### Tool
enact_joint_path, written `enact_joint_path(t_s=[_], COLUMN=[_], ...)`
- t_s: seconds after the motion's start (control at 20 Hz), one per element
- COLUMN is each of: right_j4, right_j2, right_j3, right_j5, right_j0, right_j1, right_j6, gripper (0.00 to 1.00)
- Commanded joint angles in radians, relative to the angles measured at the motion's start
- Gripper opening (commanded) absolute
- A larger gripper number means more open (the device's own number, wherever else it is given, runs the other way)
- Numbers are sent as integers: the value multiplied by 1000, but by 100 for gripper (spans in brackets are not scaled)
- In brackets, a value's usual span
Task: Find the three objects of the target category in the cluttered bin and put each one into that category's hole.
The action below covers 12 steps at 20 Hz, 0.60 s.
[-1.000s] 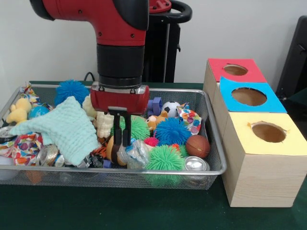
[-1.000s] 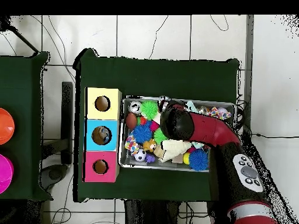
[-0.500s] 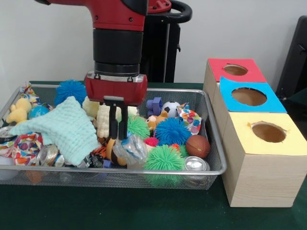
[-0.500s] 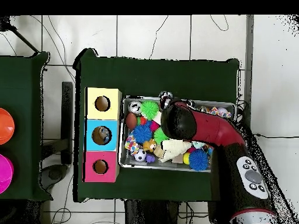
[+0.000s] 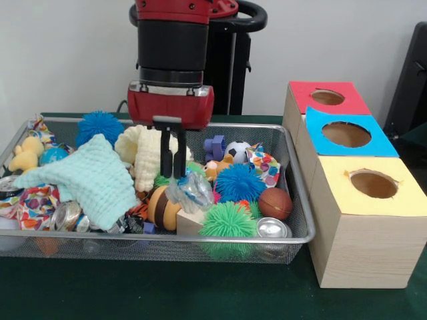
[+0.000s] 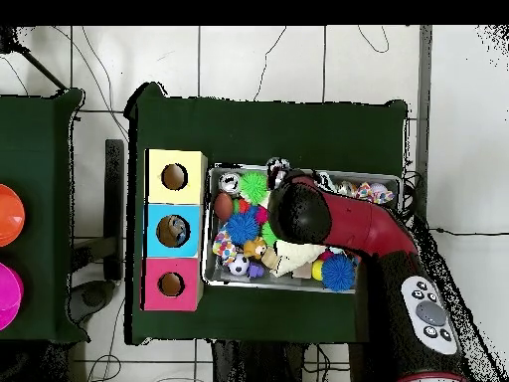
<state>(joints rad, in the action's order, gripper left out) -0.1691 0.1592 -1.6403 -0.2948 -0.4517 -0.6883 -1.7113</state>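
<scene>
The bin (image 5: 200, 238) is a silver wire mesh basket full of toys, cloths and cans; it also shows in the overhead view (image 6: 207, 261). My gripper (image 5: 172, 172) hangs above the bin's middle, fingers close together, shut on the top of a crumpled clear and blue plastic wrapper (image 5: 192, 192) that hangs just over the clutter. The hole (image 5: 327, 97) in the red-topped box stands at the far right, apart from the gripper; it also shows in the overhead view (image 6: 171, 285). In the overhead view the arm (image 6: 298, 209) hides the gripper.
A blue-topped box (image 5: 346, 134) and a yellow-topped box (image 5: 373, 184) stand in line with the red one. In the bin lie a mint cloth (image 5: 87, 177), a cream plush (image 5: 143, 157), a blue spiky ball (image 5: 239, 181), a green spiky ball (image 5: 228, 220), a small basketball (image 5: 275, 203) and a can (image 5: 271, 229).
My gripper has risen, lifting the wrapper. An orange and brown ball and a wooden block now show beneath it.
</scene>
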Motion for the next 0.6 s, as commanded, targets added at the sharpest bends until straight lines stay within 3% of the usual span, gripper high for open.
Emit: enact_joint_path(t_s=[0.05,0.6], right_j4=[51,92], right_j2=[20,0], right_j3=[-127,-185], right_j5=[-148,-180], right_j0=[14,42], right_j1=[-56,-121], right_j6=[-128,-150], gripper=[0,0])
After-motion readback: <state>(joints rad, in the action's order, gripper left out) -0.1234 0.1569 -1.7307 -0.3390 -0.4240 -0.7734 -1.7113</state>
